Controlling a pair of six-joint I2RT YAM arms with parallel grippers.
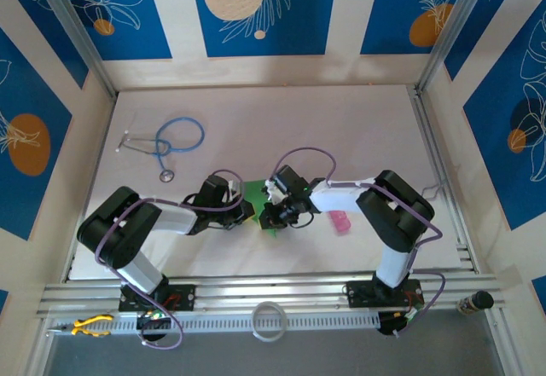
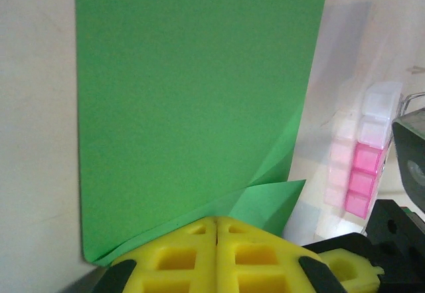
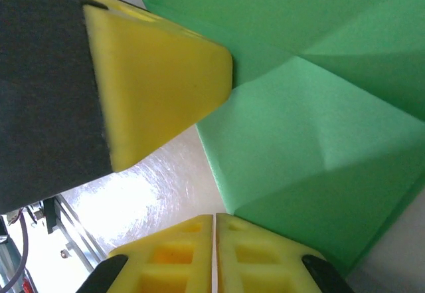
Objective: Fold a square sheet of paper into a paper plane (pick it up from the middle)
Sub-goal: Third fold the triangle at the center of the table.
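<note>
The square sheet of paper (image 1: 253, 193) is bright green and lies on the table between the two arms, creased, with folded flaps (image 3: 319, 107). It has no plane shape. In the left wrist view it spreads flat (image 2: 192, 94), one corner flap turned up. My left gripper (image 2: 216, 221) is shut, its yellow tips set on the sheet's near edge. My right gripper (image 3: 214, 217) is shut too, its tips at a folded corner, with the paper running behind one finger. The two grippers nearly touch over the sheet (image 1: 247, 211) (image 1: 271, 216).
A small pink pill box (image 1: 341, 222) lies just right of the right gripper and also appears in the left wrist view (image 2: 364, 173). A blue-tubed stethoscope (image 1: 175, 137) lies at the back left. Yellow pliers (image 1: 90, 325) and a white ring (image 1: 270, 321) rest on the front rail.
</note>
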